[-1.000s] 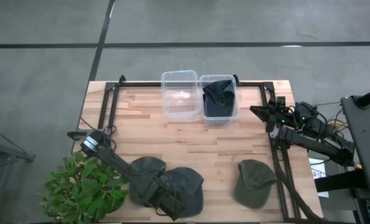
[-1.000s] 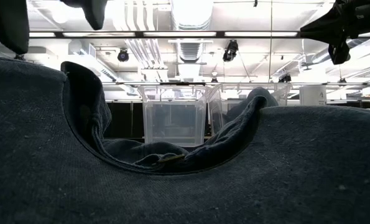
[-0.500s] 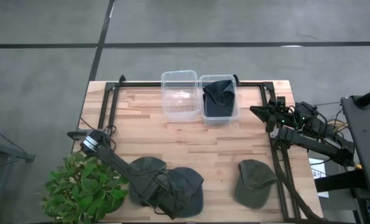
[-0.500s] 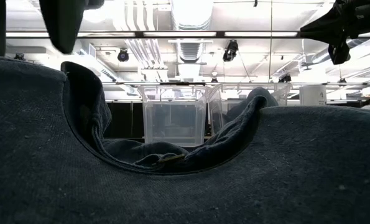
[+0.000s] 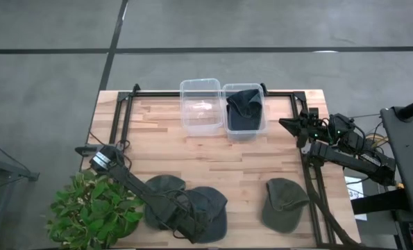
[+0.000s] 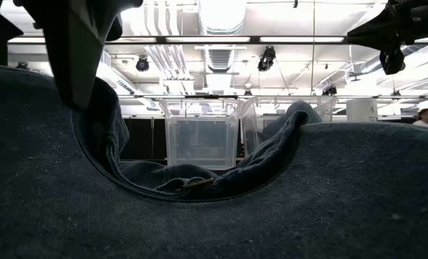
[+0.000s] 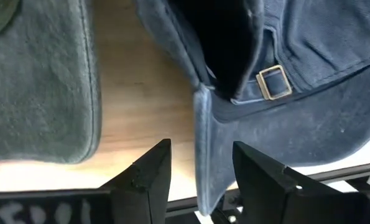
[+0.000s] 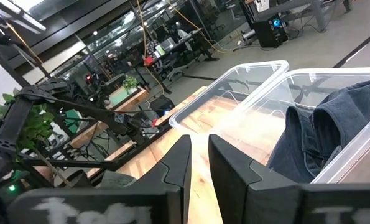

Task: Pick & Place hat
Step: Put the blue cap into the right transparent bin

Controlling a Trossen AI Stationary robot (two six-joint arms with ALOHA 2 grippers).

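1. The blue cap lies at the near table edge, beside a green cap.
2. It looks light, soft and floppy; the stiffer brim edge seems the best hold.
3. The left gripper hangs open astride that edge, holding nothing.
4. The right gripper waits near the bins, fingers narrow and empty.
5. No legible writing.

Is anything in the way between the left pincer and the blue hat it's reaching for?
Nothing visible. The left pincer is open right over the blue hat, its fingers straddling the hat's edge near the buckle; the green hat lies off to one side.
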